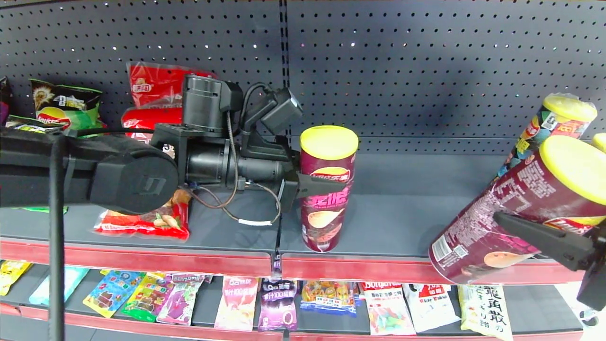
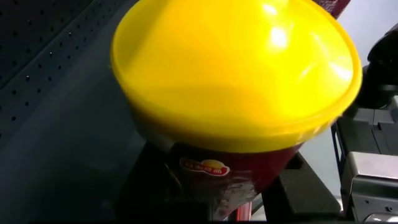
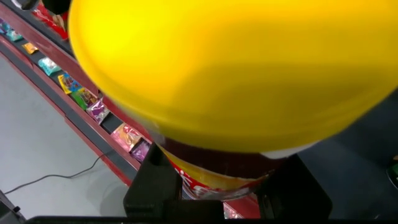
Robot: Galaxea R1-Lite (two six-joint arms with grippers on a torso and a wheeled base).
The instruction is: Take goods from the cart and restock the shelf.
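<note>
Standing vertical on shelf, lid up: can clenched in left gripper; right gripper grasps second can at shelf front, tilted, lid up-right.

Chip can: glossy printed wrap, smooth yellow plastic lid. Shelf matt grey, probably painted metal; pegboard back matt. Snack bags shiny plastic film.

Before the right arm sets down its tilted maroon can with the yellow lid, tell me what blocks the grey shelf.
Nothing visible does. The tilted maroon can faces bare grey shelf, between the upright maroon can on its left and a colourful leaning can at the back right.
</note>
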